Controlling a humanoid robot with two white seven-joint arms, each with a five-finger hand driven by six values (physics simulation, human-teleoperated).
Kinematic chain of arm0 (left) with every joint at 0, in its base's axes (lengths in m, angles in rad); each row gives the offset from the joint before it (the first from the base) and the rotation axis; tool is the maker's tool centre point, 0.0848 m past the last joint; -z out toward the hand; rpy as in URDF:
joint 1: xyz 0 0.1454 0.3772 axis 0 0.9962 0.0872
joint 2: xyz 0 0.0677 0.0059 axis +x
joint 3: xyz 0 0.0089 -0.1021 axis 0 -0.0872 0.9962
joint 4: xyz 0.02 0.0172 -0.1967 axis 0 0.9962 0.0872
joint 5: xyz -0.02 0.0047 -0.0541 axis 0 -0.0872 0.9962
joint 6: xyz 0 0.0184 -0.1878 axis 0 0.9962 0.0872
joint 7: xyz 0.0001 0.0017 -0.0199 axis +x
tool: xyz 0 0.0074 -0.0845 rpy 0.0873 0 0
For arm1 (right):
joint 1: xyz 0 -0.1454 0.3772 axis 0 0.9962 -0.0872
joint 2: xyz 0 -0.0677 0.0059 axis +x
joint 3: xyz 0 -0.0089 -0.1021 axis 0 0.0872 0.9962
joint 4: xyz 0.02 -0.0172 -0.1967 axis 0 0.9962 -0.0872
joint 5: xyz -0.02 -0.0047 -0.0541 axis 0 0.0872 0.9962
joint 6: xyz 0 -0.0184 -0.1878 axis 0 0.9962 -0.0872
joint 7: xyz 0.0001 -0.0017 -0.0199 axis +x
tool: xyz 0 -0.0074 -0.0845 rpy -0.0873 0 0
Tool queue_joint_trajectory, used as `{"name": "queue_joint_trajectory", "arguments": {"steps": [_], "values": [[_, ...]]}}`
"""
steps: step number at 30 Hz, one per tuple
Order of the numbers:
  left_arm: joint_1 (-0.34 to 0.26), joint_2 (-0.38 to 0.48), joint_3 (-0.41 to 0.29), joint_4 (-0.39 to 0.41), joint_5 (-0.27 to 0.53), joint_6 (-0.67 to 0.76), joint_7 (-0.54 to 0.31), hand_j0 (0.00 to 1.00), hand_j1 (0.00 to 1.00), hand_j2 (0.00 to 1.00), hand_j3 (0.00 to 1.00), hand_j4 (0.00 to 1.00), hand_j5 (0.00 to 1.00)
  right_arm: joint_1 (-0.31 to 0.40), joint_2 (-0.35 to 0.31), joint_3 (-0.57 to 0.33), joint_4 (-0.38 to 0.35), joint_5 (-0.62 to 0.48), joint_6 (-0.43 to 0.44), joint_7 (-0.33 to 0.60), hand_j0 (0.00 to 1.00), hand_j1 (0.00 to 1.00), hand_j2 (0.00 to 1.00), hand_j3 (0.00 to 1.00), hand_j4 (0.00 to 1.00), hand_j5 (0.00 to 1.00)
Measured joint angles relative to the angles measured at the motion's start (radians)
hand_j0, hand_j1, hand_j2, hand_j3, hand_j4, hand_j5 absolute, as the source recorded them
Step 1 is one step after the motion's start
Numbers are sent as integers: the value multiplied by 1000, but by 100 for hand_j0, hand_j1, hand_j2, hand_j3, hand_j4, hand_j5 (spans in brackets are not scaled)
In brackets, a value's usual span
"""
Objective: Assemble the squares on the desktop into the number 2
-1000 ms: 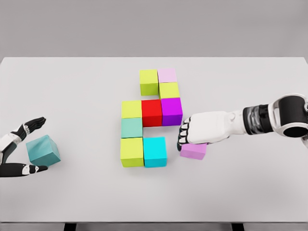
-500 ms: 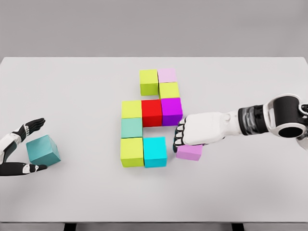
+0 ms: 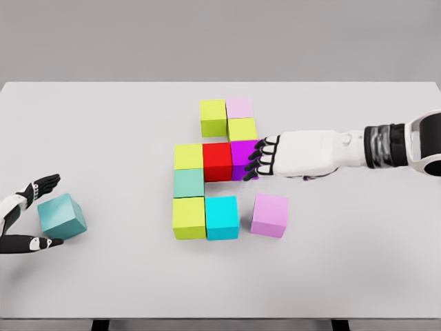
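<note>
Head view: right hand [image 3: 275,157] now off lilac cube [image 3: 269,215].

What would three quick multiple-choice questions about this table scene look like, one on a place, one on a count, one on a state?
1. Where is the teal block?
A. far left, apart from the cluster
B. on the red block
C. at the table's back edge

2. How many yellow-green blocks?
A. two
B. four
C. six

3. What is the right hand doing?
A. gripping the pink block
B. holding nothing
C. out of sight

Answers: 1 A, it sits between the left hand's fingers. 2 B, four show in the cluster. 3 B, the pink block lies free below it.
</note>
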Motion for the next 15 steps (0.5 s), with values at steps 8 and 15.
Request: {"name": "queue_joint_trajectory", "arguments": {"steps": [8,15], "values": [[-8,-4,-7,14,-2,7,1,100,100,100,100,100,100,28,-161,61,1,8,0,0,100,100,100,100,100,100],[-15,-14,-16,15,-3,23,1,100,100,100,100,100,100,26,-176,150,8,84,0,0,100,100,100,100,100,100]]}}
